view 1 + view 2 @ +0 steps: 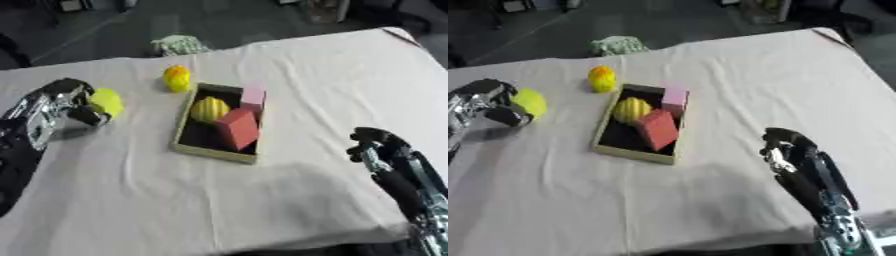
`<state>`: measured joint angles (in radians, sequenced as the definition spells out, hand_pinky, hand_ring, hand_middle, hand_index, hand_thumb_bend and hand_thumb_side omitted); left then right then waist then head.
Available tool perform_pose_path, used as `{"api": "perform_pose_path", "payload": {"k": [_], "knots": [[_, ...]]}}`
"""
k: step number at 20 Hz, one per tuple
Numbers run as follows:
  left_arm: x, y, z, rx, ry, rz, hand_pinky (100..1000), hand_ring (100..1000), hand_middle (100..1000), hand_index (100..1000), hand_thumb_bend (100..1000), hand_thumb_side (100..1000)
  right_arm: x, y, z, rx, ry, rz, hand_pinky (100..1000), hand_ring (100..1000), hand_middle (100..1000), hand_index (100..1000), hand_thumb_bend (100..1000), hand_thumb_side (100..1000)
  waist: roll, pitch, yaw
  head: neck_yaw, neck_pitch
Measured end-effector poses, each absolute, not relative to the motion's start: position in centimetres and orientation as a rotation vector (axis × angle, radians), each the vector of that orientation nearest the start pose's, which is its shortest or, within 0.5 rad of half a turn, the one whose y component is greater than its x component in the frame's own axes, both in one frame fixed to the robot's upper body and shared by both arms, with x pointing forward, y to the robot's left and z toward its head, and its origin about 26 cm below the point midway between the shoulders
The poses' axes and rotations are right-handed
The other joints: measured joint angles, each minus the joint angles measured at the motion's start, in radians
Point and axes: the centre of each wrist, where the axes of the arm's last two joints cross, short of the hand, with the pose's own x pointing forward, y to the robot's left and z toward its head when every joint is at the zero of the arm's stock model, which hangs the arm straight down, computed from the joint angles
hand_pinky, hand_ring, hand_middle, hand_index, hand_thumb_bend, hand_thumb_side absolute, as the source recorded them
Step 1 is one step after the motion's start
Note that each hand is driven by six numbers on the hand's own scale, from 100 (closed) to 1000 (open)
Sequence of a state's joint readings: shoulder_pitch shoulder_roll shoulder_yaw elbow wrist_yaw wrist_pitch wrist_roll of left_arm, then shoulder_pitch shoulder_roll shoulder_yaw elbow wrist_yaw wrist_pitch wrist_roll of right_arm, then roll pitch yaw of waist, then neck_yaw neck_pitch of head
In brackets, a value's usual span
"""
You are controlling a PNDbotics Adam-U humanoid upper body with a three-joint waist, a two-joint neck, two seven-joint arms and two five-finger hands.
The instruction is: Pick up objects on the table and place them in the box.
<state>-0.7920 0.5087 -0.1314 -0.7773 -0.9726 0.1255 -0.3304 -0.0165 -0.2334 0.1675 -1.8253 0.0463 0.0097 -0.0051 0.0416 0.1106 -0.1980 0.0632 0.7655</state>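
Left hand [61,107] fingers curled round a lime block [107,102] left of the box [185,131], box holding yellow, red, pink pieces, yellow-orange ball [177,78] just behind it, right hand [791,150] curled, empty, lower right.

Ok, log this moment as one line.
left robot hand: shut on yellow-green block | right robot hand: idle | box: three items | yellow-orange ball: on table

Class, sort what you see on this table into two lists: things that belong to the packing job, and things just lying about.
Part of the job:
box
red block, pink block and yellow ribbed ball, inside the box
yellow-green block, in the left hand
yellow-orange ball, beside the box

Lying about:
pale green bundle, at the table's far edge
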Motion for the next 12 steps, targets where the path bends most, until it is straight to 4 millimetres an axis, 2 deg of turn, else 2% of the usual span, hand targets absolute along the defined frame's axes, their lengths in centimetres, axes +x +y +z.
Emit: {"api": "perform_pose_path", "payload": {"k": [4, 12], "knots": [[45.5, 35.1, 10.9, 0.968, -0.893, -1.212, 800, 760, 665, 848, 509, 510, 27.2, -23.9, 6.2, -0.057, -1.801, 0.361, 664, 656, 709, 781, 100, 517, 0.000, 0.000, 0.000, 0.000, 0.000], [45.6, 34.2, 10.6, 1.002, -0.914, -1.196, 772, 718, 592, 773, 303, 438, 27.2, -23.9, 6.2, -0.058, -1.799, 0.360, 664, 656, 708, 781, 100, 527, 0.001, 0.000, -0.007, -0.003, 0.000]]}}
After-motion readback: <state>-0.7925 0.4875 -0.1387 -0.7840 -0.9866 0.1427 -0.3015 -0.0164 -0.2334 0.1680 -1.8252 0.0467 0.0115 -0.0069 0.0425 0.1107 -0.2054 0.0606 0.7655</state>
